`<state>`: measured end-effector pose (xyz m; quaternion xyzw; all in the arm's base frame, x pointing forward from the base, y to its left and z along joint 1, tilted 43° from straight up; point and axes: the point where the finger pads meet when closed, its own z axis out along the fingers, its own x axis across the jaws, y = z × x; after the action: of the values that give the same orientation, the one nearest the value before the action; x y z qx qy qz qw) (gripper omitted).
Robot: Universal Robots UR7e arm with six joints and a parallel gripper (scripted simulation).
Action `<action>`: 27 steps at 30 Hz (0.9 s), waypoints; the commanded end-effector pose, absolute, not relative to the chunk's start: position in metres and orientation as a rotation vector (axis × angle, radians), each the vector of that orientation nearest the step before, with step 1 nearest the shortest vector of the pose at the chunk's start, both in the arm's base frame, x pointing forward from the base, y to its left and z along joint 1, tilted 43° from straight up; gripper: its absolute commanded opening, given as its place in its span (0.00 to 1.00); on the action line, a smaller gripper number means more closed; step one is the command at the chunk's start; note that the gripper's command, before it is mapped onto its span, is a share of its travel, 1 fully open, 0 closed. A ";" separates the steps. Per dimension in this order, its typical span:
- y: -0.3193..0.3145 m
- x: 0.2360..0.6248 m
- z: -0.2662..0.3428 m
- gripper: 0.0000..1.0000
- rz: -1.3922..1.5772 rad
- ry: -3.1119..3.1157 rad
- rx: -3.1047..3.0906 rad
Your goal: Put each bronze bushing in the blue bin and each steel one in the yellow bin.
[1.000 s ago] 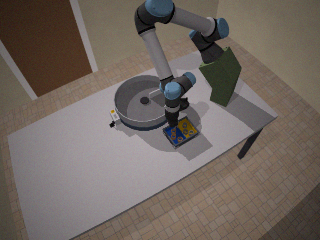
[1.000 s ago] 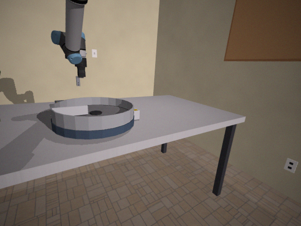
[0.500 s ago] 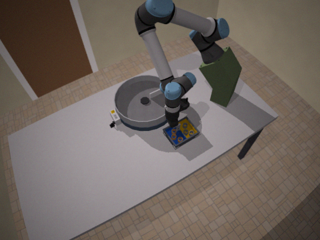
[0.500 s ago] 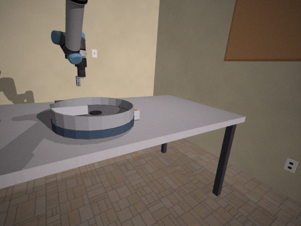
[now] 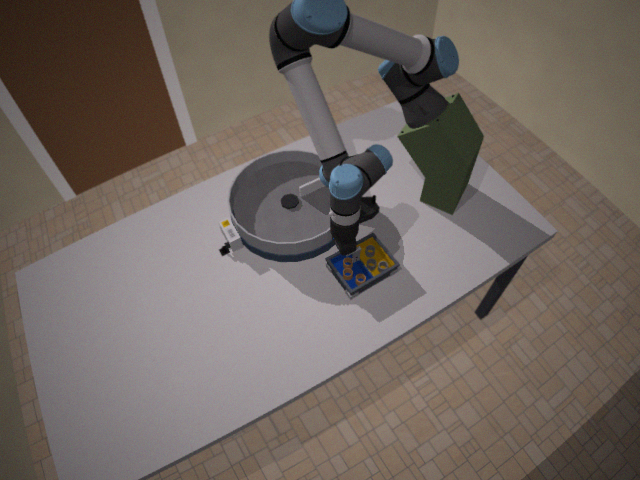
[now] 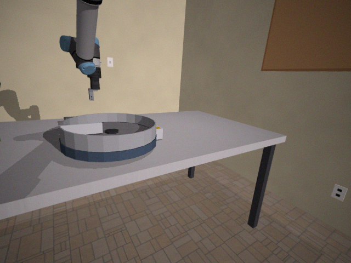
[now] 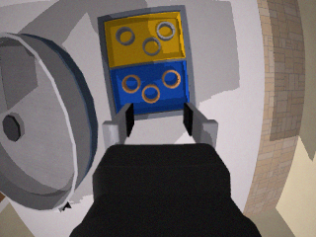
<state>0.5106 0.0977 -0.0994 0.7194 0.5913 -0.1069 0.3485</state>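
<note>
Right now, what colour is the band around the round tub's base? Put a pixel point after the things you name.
Dark blue (image 5: pixel 289 255) (image 6: pixel 109 155), clearest in the exterior view.
</note>
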 end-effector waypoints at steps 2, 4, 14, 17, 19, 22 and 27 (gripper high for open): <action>0.098 0.511 -0.099 1.00 -0.275 1.533 1.864; 0.098 0.504 -0.097 1.00 -0.275 1.533 1.864; 0.094 0.457 -0.080 1.00 -0.275 1.533 1.864; 0.093 0.444 -0.076 1.00 -0.275 1.533 1.864; 0.093 0.444 -0.076 1.00 -0.275 1.533 1.864; 0.093 0.444 -0.076 1.00 -0.275 1.533 1.864; 0.093 0.444 -0.076 1.00 -0.275 1.533 1.864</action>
<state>0.4446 0.0923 -0.0765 0.7193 0.5913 -0.1070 0.3485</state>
